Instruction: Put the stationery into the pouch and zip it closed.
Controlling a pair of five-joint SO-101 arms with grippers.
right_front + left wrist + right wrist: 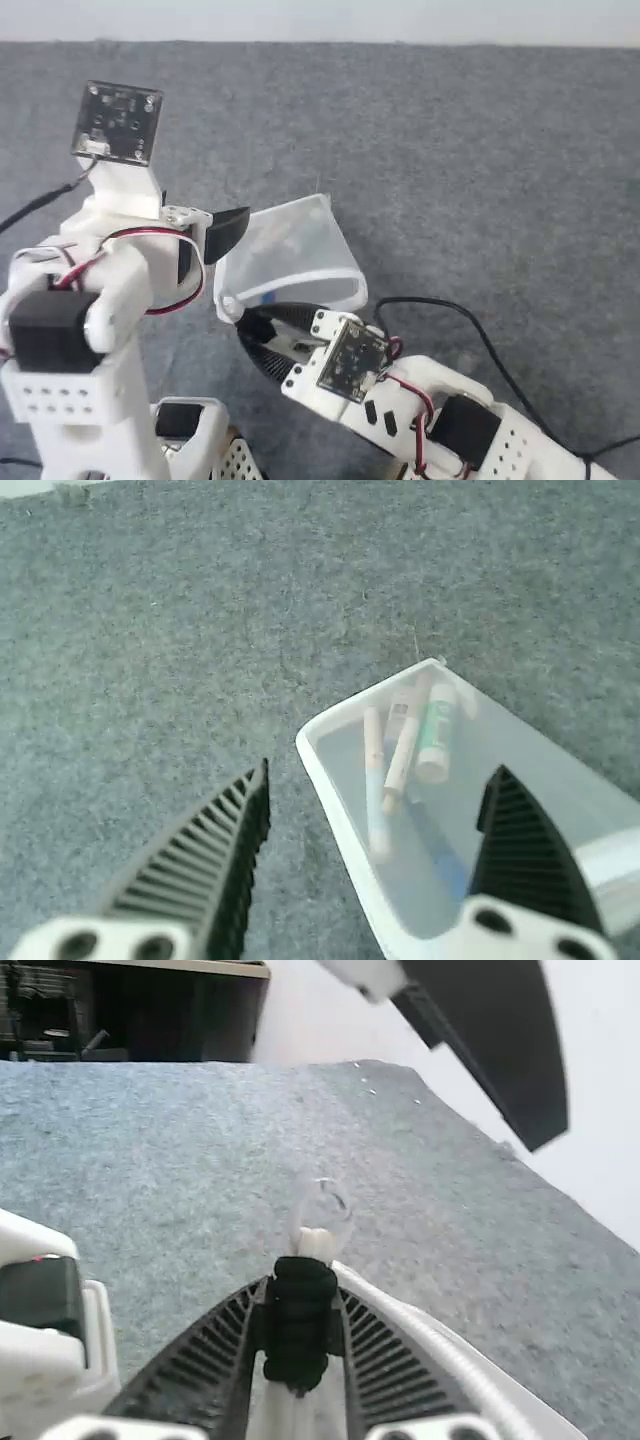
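High view, item 1: pouch (290, 250), translucent with a white rim, above the grey-covered desk (480, 150). It hangs from the right gripper, between the two arms.

Contents, per left wrist view: stationery (400, 755), made up of several pens (375, 780) and a white-and-green stick (435, 735). These lie close together inside the pouch, toward one end.

Item 2: left gripper (380, 770), jaws spread wide and holding nothing. It hangs at the pouch's edge, with one black finger to either side of that edge and neither touching.

Item 3: right gripper (300, 1285), jaws closed tight on a black tab (300, 1330) at the pouch's rim. In high view it meets the pouch at the corner nearest the arms.
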